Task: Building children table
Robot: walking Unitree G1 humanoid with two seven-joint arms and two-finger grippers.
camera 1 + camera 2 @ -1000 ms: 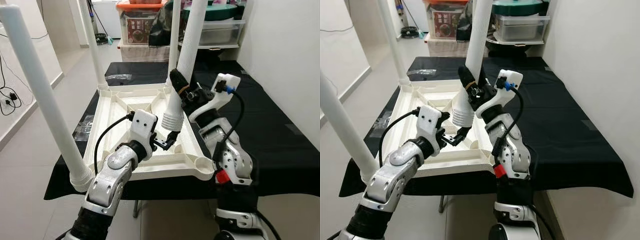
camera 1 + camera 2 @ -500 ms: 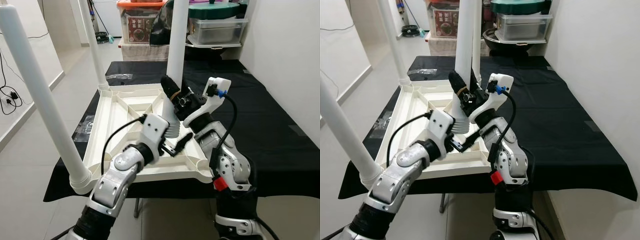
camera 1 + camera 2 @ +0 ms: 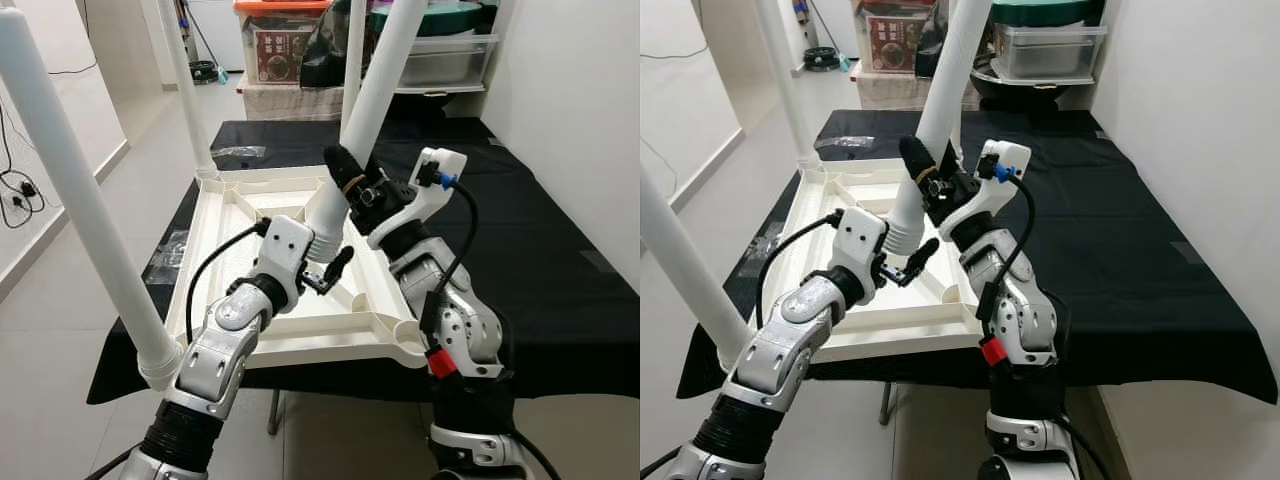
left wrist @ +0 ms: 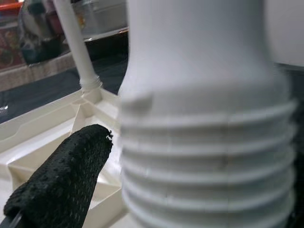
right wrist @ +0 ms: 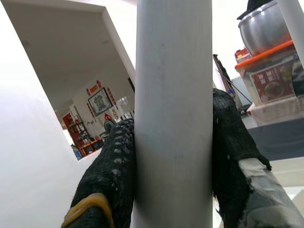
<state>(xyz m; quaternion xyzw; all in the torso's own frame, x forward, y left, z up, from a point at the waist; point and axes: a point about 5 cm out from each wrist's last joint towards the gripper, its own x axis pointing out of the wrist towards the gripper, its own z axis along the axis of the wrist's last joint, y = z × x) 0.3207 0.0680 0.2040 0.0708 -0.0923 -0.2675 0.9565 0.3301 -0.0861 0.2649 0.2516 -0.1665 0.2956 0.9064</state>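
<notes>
Worktop (image 3: 560,250), black cloth, carries the upturned white tabletop (image 3: 240,300), underside ribs showing.

Three legs stand in corner sockets:
- near-left leg (image 3: 70,190), at 8 o'clock of the top
- far-left leg (image 3: 185,85), at 11 o'clock
- far-right leg (image 3: 352,60), at 1 o'clock

The near-right socket (image 3: 405,335), at 5 o'clock, is bare.

Fourth leg (image 3: 375,95) hangs tilted above the middle of the top, threaded end (image 3: 322,222) down, not seated.

Right end effector (image 3: 350,178) pinches this leg just above the threads, fingers (image 5: 114,171) pressed on either side.

Left end effector (image 3: 333,270) sits level with the threaded end, fingers spread, one finger (image 4: 57,187) beside the threads, no grip.

Judgement: three of four legs done; last leg remains to carry to the 5 o'clock socket and screw in, then the table to turn upright.
</notes>
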